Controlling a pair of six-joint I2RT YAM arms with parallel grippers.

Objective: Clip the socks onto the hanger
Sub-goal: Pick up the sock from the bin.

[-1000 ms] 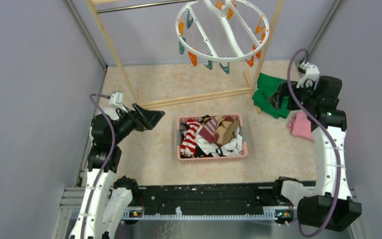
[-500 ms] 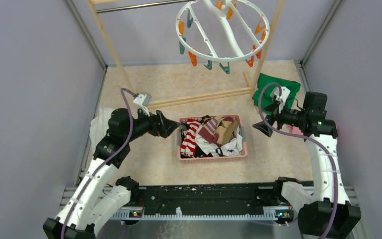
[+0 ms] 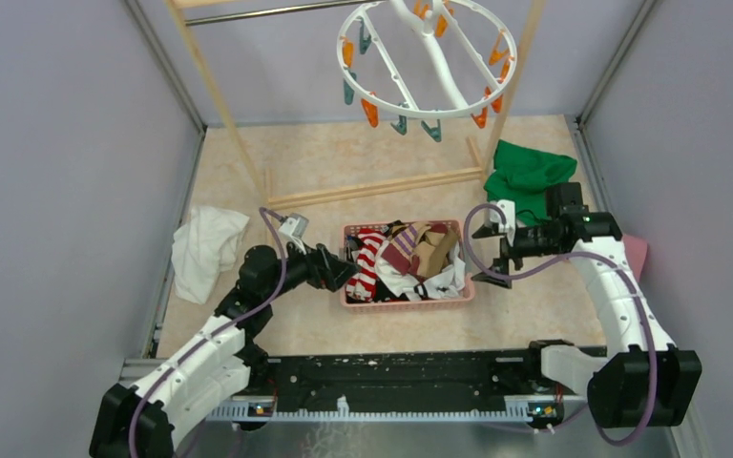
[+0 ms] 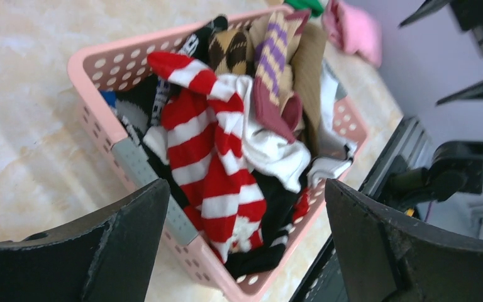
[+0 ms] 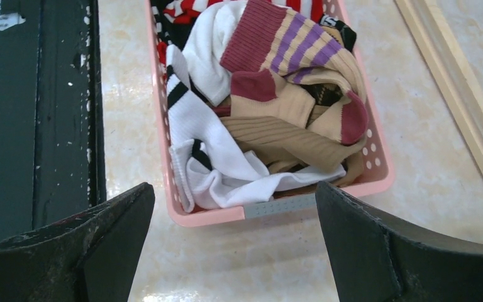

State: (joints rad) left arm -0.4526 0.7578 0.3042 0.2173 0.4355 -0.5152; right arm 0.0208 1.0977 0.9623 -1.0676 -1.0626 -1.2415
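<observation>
1 hanger hangs top centre inside the wooden rack frame, well beyond the basket; white ring w/ crossbars; pegs round the rim in 2 colours; 4 teal counted, orange more than that, exact no. can't tell.

1 pink basket mid-table holds the socks in 1 tangled heap; total no. can't tell; 4 patterns counted:
- red-and-white striped sock on the L side, draped over the heap
- brown argyle sock toward the far wall
- tan sock w/ purple stripes & maroon toe on top
- white sock w/ black bands toward the near wall

2 arms, 2 grippers, both raised beside the basket. Left gripper sits just outside the basket's L wall; fingers spread wide, nothing between them; its wrist view looks over the rim at the red-and-white striped sock. Right gripper sits just beside the R wall; likewise spread wide & holding nothing; whether either touches the basket, can't tell.

3 loose cloths on the table, the white one well apart from the others: 1 white cloth far L; 1 green cloth far R by the frame's foot; 1 pink cloth at the R edge, partly hidden behind the R arm.
</observation>
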